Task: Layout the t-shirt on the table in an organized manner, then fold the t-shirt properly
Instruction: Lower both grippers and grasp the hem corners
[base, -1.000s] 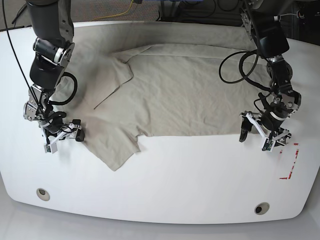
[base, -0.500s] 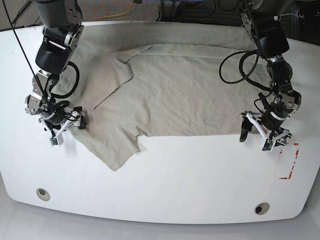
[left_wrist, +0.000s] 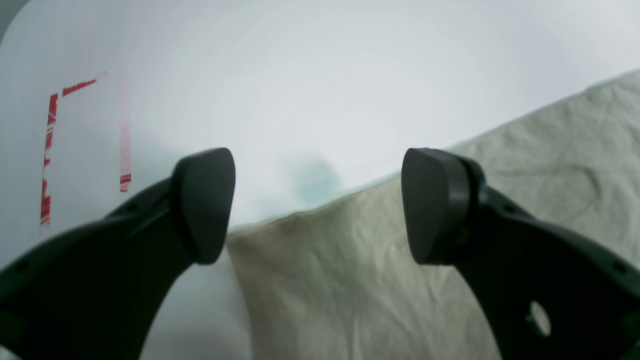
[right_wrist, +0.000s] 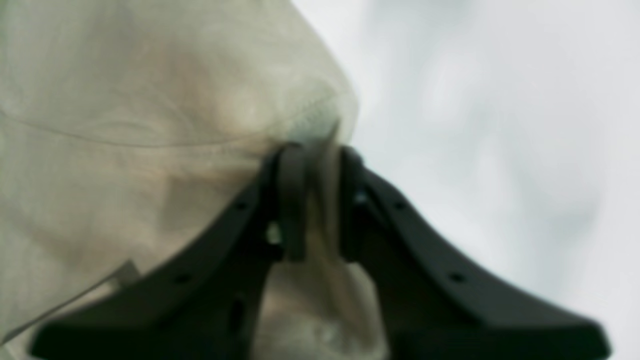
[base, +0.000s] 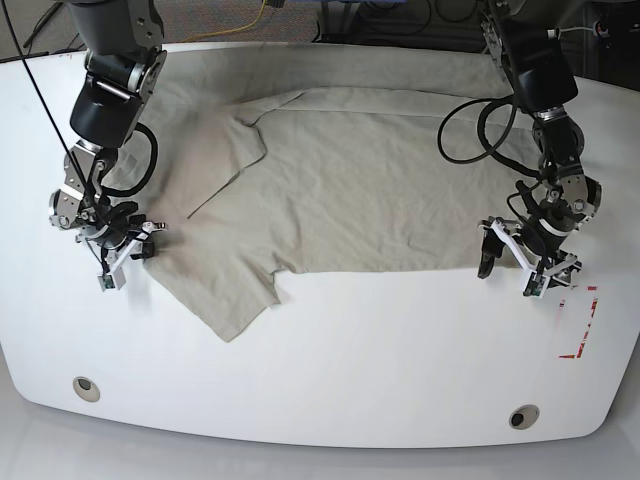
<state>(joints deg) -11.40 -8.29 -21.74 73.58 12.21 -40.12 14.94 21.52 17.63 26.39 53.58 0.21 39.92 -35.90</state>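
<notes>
The t-shirt (base: 340, 180) lies spread across the upper half of the table (base: 400, 380). The right gripper (base: 128, 252) pinches its sleeve edge at frame left; the left gripper (base: 515, 265) gapes over the hem corner, beside red tape (base: 582, 325).

— Where does the t-shirt (base: 350, 190) lie?

— Spread on the bench (base: 400, 350), toward the far edge. One sleeve reaches down toward the near side, on the base view's left.

— And your end effectors?

— My right end effector (base: 125, 250) sits at that sleeve's outer edge, with a fold of cloth between its fingers. My left end effector (base: 525, 262) stands at the hem corner on the opposite side, one finger over the cloth, the other over bare bench.

— Anything beside it?

— The tape outline (base: 580, 325), just outward and nearer. Two grommet holes (base: 86, 387) lie along the near edge.
</notes>
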